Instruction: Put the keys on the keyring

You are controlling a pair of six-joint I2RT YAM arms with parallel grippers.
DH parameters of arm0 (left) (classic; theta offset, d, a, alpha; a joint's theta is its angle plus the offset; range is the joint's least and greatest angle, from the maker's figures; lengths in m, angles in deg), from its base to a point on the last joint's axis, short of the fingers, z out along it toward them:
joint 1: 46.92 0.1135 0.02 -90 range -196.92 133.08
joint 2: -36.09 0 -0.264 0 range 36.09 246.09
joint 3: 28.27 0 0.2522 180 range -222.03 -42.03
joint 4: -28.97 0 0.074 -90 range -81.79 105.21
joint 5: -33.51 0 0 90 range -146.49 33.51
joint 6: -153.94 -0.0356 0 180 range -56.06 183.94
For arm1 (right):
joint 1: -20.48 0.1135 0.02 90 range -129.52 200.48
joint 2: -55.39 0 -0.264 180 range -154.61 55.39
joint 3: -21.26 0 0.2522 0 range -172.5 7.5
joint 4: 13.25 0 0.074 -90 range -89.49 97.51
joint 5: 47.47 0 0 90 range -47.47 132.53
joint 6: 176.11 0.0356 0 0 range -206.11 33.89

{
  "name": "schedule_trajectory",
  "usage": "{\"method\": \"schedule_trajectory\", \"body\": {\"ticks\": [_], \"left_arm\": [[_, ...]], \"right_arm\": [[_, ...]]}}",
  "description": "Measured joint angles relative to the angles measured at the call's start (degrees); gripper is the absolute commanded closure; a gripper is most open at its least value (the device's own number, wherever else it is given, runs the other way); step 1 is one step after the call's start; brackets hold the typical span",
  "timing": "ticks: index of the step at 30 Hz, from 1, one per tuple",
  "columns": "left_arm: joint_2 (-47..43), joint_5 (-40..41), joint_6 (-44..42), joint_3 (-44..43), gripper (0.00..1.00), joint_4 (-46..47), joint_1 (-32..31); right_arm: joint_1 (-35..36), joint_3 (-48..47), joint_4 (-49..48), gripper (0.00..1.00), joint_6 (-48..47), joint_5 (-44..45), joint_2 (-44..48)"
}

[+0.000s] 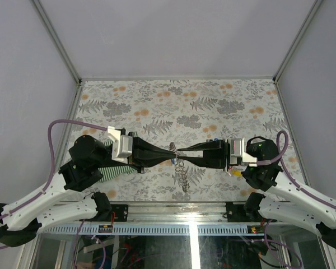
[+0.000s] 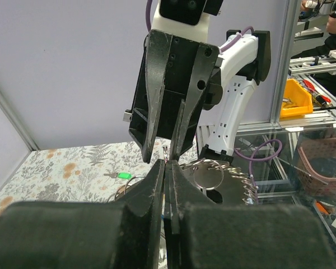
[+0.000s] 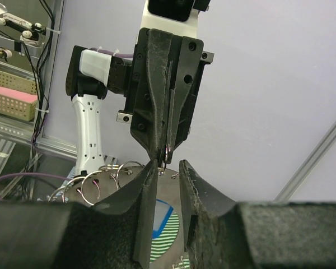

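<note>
My two grippers meet tip to tip above the middle of the table. The left gripper (image 1: 169, 152) (image 2: 167, 163) is shut on a thin silvery bit of the keyring (image 1: 182, 172), whose toothed, chain-like loop (image 2: 239, 180) hangs down from the tips. The right gripper (image 1: 182, 152) (image 3: 168, 165) stands open with a narrow gap, its tips on either side of the small metal piece (image 3: 166, 151) pinched in the left jaws. A green key (image 2: 124, 175) lies on the table to the right. A yellow key (image 1: 234, 172) lies beside the right arm.
A green striped cloth (image 1: 115, 170) lies under the left arm. Loose wire rings (image 3: 95, 185) hang beside the jaws. The floral table mat (image 1: 179, 106) runs to metal frame posts (image 1: 280, 67) and grey walls on three sides.
</note>
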Motion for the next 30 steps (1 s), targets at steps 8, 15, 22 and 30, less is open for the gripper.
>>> {"method": "schedule_trajectory", "body": {"ticks": [8, 15, 22, 30], "left_arm": [[0.0, -0.1, 0.0, 0.0, 1.00, 0.0, 0.0], [-0.2, -0.2, 0.0, 0.0, 0.77, 0.0, 0.0], [-0.5, 0.1, -1.7, -1.1, 0.63, -3.1, 0.0], [-0.5, 1.2, -5.0, -5.0, 0.61, -11.6, 0.0]], "right_arm": [[0.0, 0.0, -0.9, 0.97, 0.9, -0.5, -1.1], [0.0, 0.0, -1.0, 1.00, 0.9, -1.4, -1.3], [0.0, -3.0, 10.9, 1.00, -8.3, -0.9, -0.5], [0.0, -9.4, 22.8, 1.00, -21.7, 0.3, 1.7]]}}
